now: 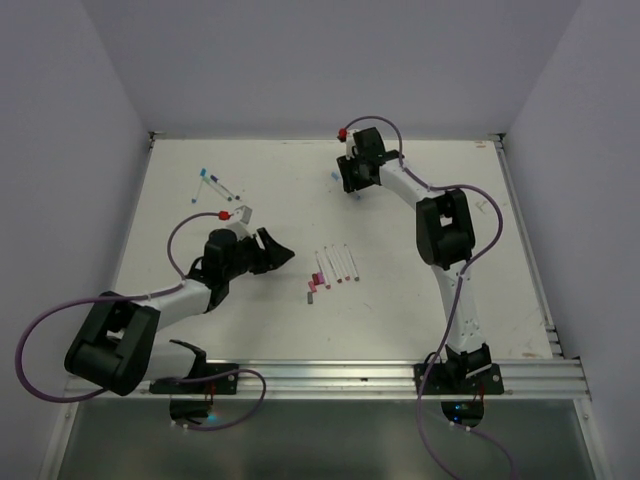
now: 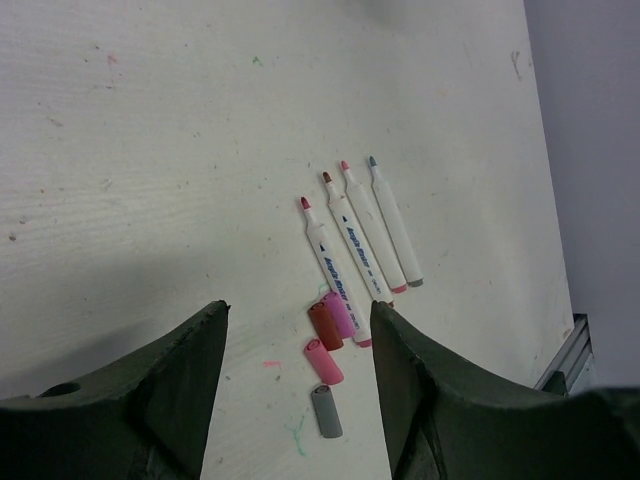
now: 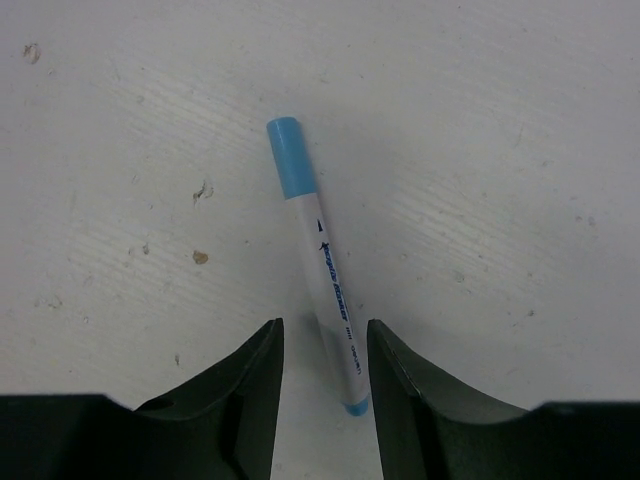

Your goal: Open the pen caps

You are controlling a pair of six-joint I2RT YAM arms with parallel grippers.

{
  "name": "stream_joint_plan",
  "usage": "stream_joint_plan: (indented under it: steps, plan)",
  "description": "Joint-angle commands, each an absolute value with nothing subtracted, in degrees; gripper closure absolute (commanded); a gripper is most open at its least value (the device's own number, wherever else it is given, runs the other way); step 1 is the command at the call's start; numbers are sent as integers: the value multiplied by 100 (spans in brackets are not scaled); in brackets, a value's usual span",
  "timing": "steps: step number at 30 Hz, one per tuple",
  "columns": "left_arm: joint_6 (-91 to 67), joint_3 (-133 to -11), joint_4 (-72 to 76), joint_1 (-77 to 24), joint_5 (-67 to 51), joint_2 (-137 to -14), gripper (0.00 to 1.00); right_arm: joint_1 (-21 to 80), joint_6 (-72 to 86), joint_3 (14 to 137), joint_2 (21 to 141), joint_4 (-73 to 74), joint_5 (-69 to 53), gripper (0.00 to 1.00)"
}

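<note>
The right gripper (image 3: 323, 326) is released: its fingers (image 3: 258, 385) stand apart and straddle the rear of a white barrel (image 3: 325, 270) lying flat on the table (image 3: 500, 150), with clearance on at least one side, so nothing is clamped yet. The task's thing, the light-blue cap (image 3: 290, 155), sits on the far end of that barrel, well ahead of the fingertips and angled slightly to their left. The step in hand appears to be grasping this pen by the barrel. To do it well, centre the barrel in the gap, then clench on the white section only, leaving the cap fully exposed. Grip firmly, since a thin round barrel is likely to roll or pivot. The left gripper (image 2: 298, 308) is also released and empty. Ahead of its fingertips lie four uncapped pens (image 2: 355, 240), with four loose caps (image 2: 325, 350) just below them. It is probably the free hand for pulling the cap, and the pull should run straight along the barrel axis.
</note>
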State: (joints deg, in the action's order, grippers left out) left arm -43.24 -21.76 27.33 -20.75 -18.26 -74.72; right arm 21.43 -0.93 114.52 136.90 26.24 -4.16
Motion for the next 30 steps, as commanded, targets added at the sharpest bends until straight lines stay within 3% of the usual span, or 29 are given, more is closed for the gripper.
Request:
stream_joint_plan:
  steps: [1,5,13,21,23,28,30]
  plan:
    - [-4219,-2233,3111,-1987,-2030,-7497,39,2153,-193,11558,13763,2689,-597,59]
    - [-4289,-2136,3155,-1925,-2127,-7436,41,2153,-228,11619,13860,2777,-659,66]
    - [-4245,-2092,2988,-1898,-2083,-7146,43,2162,-378,11918,14089,3128,-501,67]
    - [-4342,-2092,2962,-1881,-2232,-7023,43,2197,-255,11865,14028,3068,-684,90]
    - [-4316,-2179,2883,-1881,-2302,-6979,43,2197,-89,11778,13878,2875,-747,100]
    - [-4386,-2241,2637,-1881,-2373,-6646,43,2206,281,11524,13326,2655,-643,100]
    - [-4394,-2311,2323,-1881,-2417,-6583,44,2232,561,10411,12274,2165,-659,100]
